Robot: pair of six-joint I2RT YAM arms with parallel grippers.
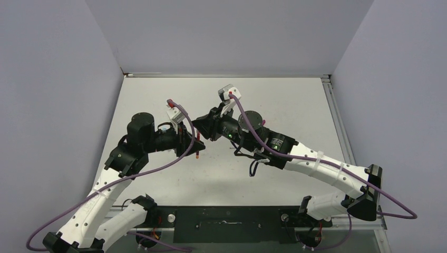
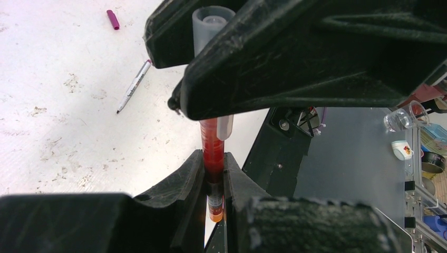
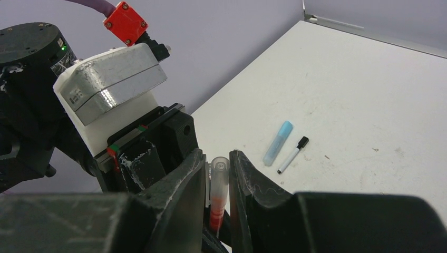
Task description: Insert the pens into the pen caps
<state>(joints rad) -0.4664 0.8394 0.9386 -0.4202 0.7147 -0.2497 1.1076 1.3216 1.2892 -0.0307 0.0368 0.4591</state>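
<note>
Red pen [image 2: 211,142] partway into its pen cap [image 3: 219,176], held between both hands.
Left hand [image 2: 213,163] pinches the pen, right hand [image 3: 216,158] clamps the cap; any tilt could jam or bend it.

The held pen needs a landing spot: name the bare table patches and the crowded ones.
Bare: the stretch of table between the right arm and the back wall; the patch below the white pen in the left wrist view. Crowded: mid-table, where both jaws meet around the red pen, and beside the light-blue tube and small black-capped pen.
</note>
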